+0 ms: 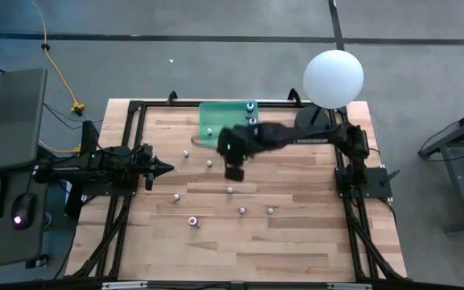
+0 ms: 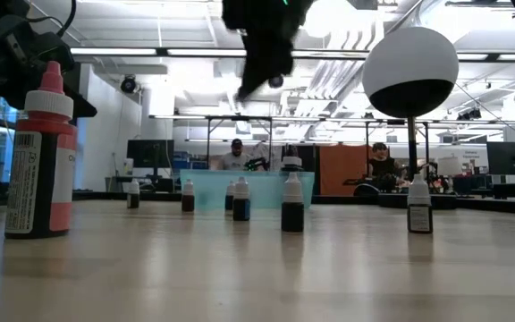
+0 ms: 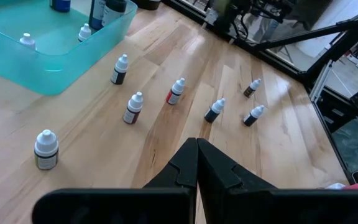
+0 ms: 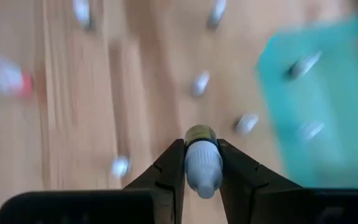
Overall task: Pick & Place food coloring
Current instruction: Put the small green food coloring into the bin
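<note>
My right gripper (image 4: 202, 169) hangs above the middle of the table (image 1: 234, 171), shut on one small food coloring bottle (image 4: 201, 155) with a white cap and a dark body. Several more little white-capped bottles (image 1: 230, 190) stand upright on the wood, among them a pink one (image 1: 192, 221). Others stand in the green tray (image 1: 216, 121) at the far edge. My left gripper (image 3: 196, 146) waits shut at the table's left side (image 1: 167, 167), holding nothing. My right gripper pinches the bottle's white cap (image 4: 202, 167) between its two fingers. The fingers (image 4: 169, 168) slant down from above. The dark body (image 4: 199, 134) sticks out past the fingertips. The bottle is lifted clear of the table.
A big white globe lamp (image 1: 333, 78) stands at the far right corner. A larger red bottle (image 2: 43, 152) stands close to the low camera. A black frame (image 1: 135, 109) runs along the table's edges. People sit in the room beyond (image 2: 235, 156).
</note>
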`<action>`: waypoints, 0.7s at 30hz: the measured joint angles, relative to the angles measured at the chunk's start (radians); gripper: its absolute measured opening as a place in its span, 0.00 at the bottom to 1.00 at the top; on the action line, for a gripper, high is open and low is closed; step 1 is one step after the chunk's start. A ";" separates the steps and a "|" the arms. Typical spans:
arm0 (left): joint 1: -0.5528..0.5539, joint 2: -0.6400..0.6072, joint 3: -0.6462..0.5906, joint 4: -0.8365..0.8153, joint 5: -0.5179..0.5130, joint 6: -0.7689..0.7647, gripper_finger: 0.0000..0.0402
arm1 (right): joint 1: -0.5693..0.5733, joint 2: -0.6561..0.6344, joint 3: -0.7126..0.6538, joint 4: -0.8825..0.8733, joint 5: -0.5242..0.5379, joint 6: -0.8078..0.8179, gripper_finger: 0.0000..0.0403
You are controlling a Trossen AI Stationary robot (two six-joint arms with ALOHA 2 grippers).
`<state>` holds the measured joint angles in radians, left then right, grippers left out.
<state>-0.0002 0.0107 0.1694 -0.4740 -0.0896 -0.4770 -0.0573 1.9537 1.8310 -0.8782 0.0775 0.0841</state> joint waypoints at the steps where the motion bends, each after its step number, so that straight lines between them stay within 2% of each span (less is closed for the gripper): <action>1: 0.000 0.000 0.000 0.000 0.000 0.000 0.00 | -0.013 0.000 0.039 0.001 -0.001 -0.005 0.16; 7: 0.000 0.000 0.000 0.000 0.000 0.000 0.00 | -0.114 0.000 0.247 0.042 -0.006 -0.011 0.16; 11: 0.000 0.000 0.000 0.000 0.000 0.000 0.00 | -0.191 -0.001 0.339 0.079 -0.010 -0.032 0.16; 16: 0.000 0.000 0.000 0.000 0.000 0.000 0.00 | -0.299 -0.002 0.381 0.083 -0.010 -0.020 0.16; 21: 0.000 0.000 0.000 0.000 0.000 0.000 0.00 | -0.396 0.038 0.381 0.080 -0.061 0.017 0.16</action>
<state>-0.0004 0.0105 0.1692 -0.4740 -0.0896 -0.4770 -0.4529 1.9914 2.2120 -0.7982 0.0164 0.1010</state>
